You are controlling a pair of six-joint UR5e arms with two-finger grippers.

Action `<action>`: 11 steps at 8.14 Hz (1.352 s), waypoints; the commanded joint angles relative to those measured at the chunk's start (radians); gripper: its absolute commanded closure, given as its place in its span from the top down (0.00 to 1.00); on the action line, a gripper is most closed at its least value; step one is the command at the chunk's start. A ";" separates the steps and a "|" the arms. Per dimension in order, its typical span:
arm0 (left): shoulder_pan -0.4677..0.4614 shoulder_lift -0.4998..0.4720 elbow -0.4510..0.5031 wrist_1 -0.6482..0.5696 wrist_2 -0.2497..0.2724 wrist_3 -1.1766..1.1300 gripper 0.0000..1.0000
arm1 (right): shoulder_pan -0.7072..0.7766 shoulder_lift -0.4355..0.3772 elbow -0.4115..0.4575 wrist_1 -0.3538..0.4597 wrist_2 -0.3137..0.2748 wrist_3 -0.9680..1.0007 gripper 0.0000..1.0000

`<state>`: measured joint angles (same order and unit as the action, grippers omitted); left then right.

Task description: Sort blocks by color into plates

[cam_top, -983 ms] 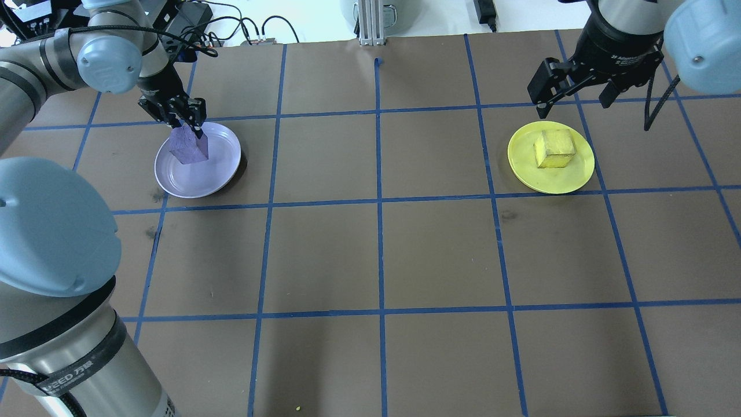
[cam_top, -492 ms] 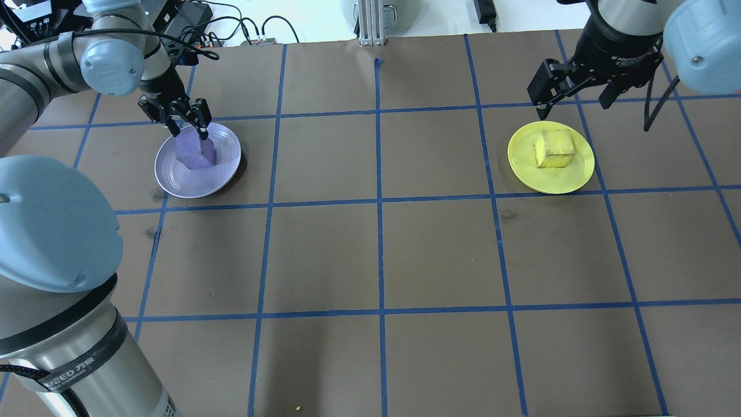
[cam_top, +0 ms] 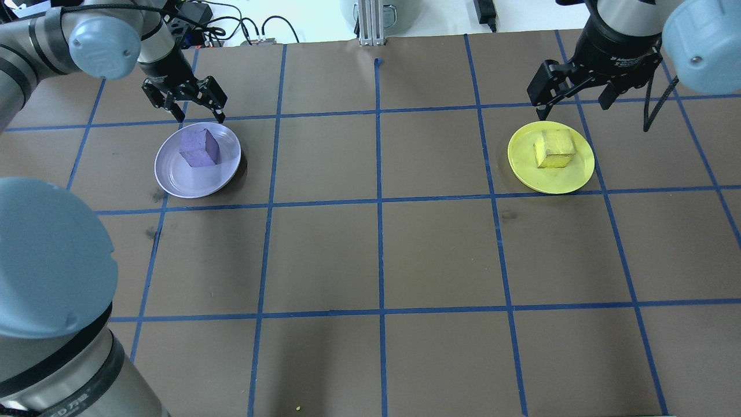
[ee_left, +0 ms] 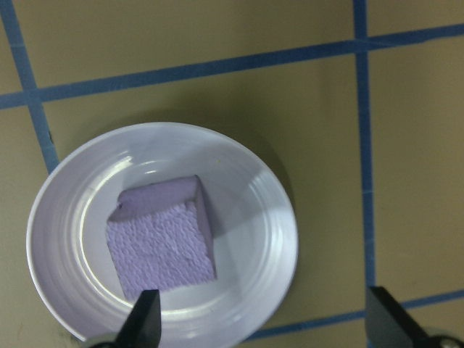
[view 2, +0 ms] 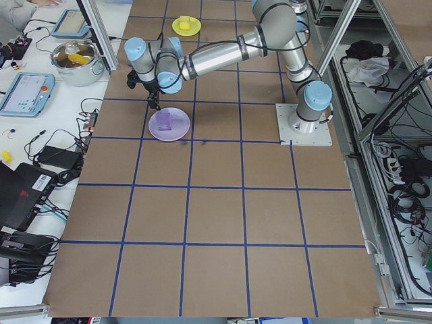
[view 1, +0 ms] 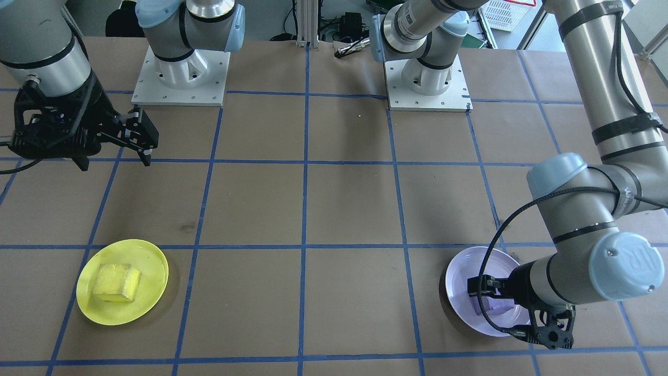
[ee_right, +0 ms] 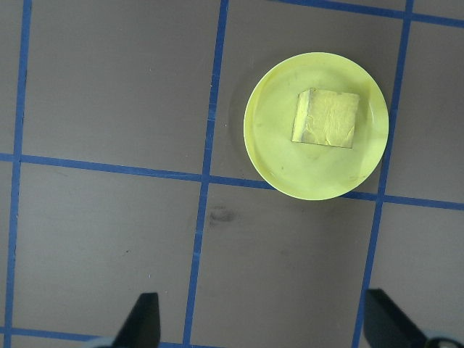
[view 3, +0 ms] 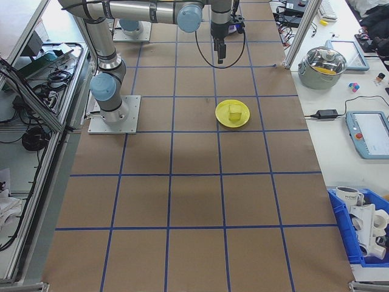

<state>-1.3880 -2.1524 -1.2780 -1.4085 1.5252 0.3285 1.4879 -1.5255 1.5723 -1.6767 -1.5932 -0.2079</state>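
Note:
The light purple block lies free in the lavender plate, a little off centre. My left gripper hangs open and empty just beyond the plate's far rim. The left wrist view looks down on the purple block in its plate, with both fingertips apart and clear of it. The yellow block rests in the yellow plate. My right gripper is open and empty above the far side of that plate. In the right wrist view the yellow block sits well away from the fingertips.
Brown paper with a blue tape grid covers the table. Cables and an aluminium post lie along the far edge. The two arm bases stand at the robot's side. A lidded pot sits on a side bench.
My left gripper has opened and let go of the purple block, which now rests in the lavender plate. The gripper has risen and drawn back past the plate's far rim. The right arm has stayed still.

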 commanded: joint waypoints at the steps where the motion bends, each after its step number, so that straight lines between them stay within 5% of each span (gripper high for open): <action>1: -0.063 0.170 -0.004 -0.177 -0.010 -0.097 1.00 | 0.000 -0.001 0.000 0.002 0.001 0.001 1.00; 4: -0.146 0.359 -0.017 -0.225 0.006 -0.345 1.00 | 0.000 0.001 0.002 0.003 -0.001 0.001 1.00; 7: -0.163 0.538 -0.147 -0.210 0.024 -0.345 0.97 | 0.000 -0.005 0.040 -0.011 -0.002 0.001 1.00; 11: -0.163 0.536 -0.190 -0.144 0.049 -0.345 0.99 | 0.000 -0.001 0.038 -0.012 -0.002 0.001 1.00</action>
<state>-1.5506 -1.6185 -1.4602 -1.5627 1.5701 -0.0160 1.4879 -1.5266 1.6109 -1.6890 -1.5953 -0.2071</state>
